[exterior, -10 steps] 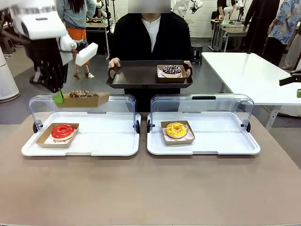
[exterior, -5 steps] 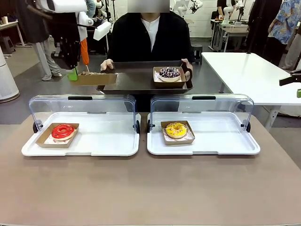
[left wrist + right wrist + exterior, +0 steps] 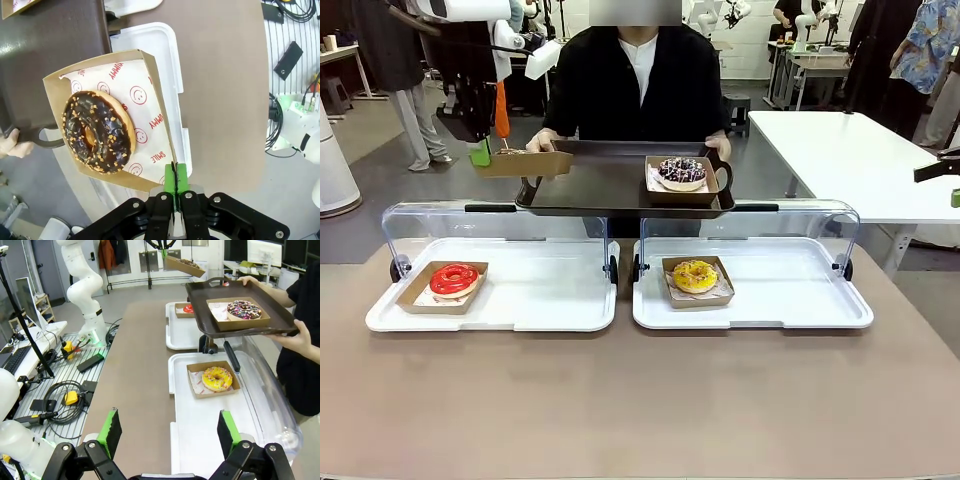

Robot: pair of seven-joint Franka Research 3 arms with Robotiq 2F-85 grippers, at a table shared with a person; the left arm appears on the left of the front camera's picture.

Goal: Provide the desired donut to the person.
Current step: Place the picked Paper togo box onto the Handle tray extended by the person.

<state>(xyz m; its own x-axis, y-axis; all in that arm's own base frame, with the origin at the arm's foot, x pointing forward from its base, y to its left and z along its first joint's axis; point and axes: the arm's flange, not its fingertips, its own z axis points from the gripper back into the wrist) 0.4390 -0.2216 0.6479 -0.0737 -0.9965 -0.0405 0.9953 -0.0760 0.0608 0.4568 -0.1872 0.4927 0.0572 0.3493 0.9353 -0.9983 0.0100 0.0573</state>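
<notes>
Raised since before, the left end effector (image 3: 480, 152) carries the chocolate donut box (image 3: 107, 117).
Its jaws are clamped on the box edge, beside the person's tray (image 3: 610, 185); right end effector (image 3: 165, 432) is apart.

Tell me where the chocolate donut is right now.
In the front view, the chocolate donut sits in a cardboard tray pinched by the left tool, held up at the left end of the person's dark serving tray.

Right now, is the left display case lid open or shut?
Open: the clear plastic lid stands swung up behind the white tray, leaving the red donut uncovered.
</notes>
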